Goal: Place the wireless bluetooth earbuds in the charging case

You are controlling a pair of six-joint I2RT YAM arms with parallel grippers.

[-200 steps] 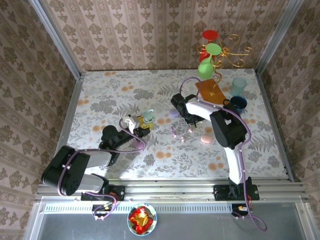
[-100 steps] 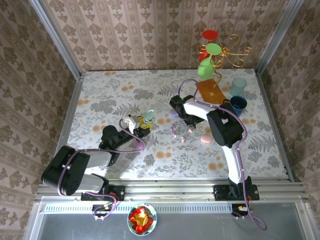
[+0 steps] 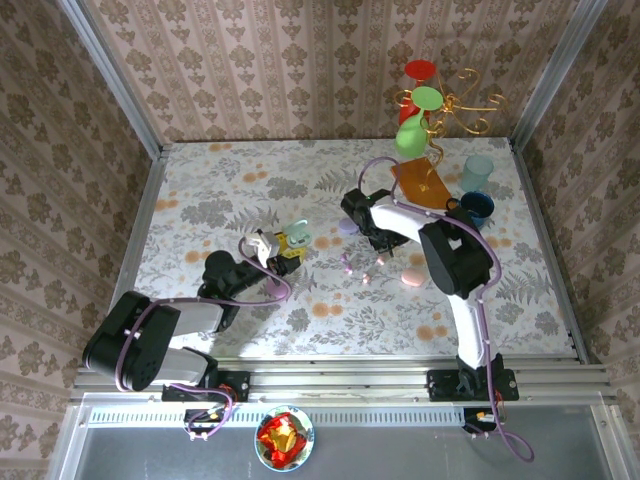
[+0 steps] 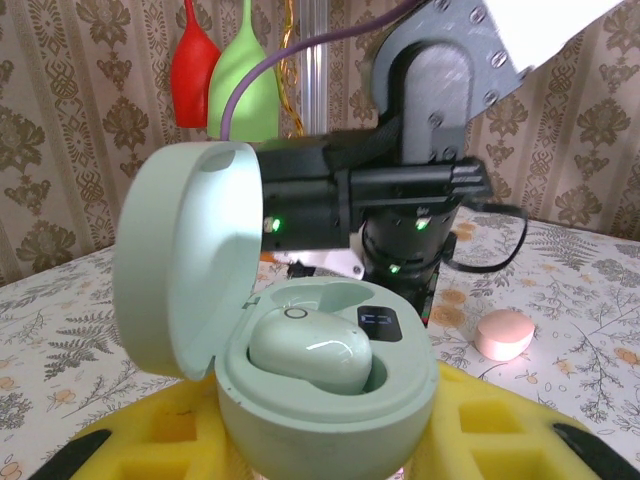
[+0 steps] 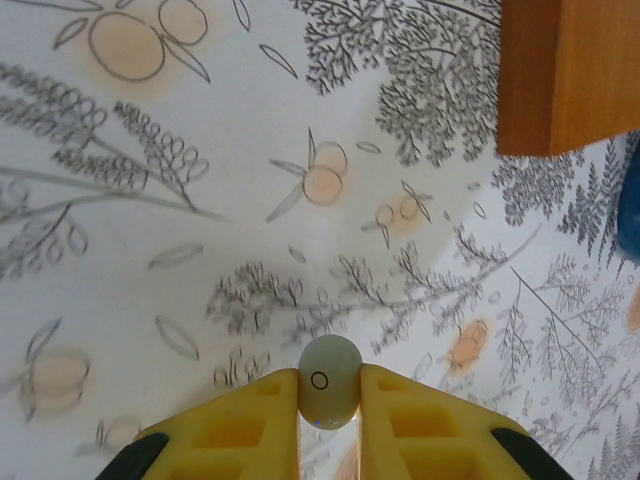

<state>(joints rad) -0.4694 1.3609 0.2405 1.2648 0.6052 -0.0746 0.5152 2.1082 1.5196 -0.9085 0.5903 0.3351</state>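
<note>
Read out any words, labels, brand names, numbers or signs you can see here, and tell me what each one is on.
No word, brand or number is readable.
On the small dark display in the mint charging case: faint marks, too blurred to read.
On the mint earbud seated in that case: a small ring sign, no letters.
On the whitish earbud in the right pincer: the same ring sign, no letters.

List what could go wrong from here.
1. The earbud sits pinched at the very tips of the right hand; smooth and round, it may squirt out.
2. The case in the left hand already holds one bud, leaving little room, and the raised lid could get knocked.
</note>
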